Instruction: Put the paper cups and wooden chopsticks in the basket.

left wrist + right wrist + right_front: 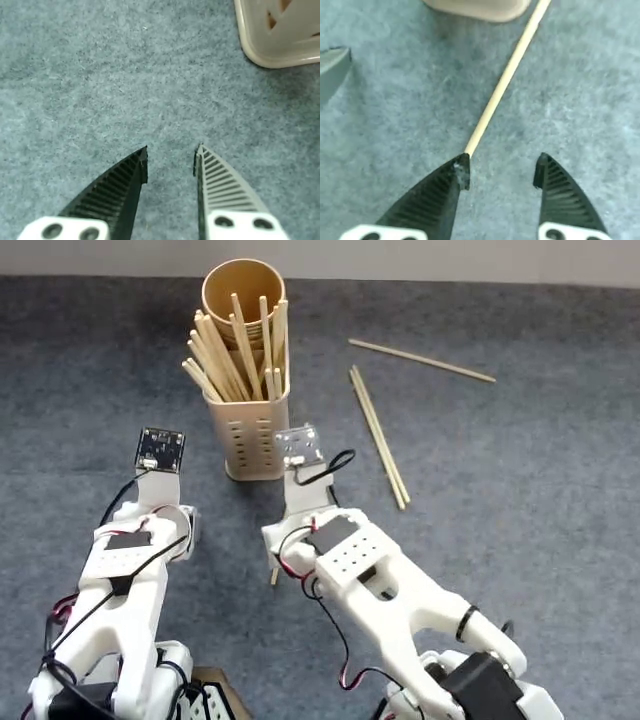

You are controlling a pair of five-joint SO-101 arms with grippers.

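Beside basket (250,440), chopstick (505,80) lies on worktop (395,100), end touching one jaw of my right gripper (502,170); jaws released, empty. Left gripper (171,155) released too. Pick-up step, I judge: shift sideways to straddle stick, then clench.

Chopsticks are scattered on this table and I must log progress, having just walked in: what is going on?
The basket already holds paper cups and many chopsticks. The right gripper is open low over the grey mat, one fingertip at the end of a loose chopstick beside the basket. The left gripper is open and empty near the basket. Other chopsticks lie farther off on the mat.
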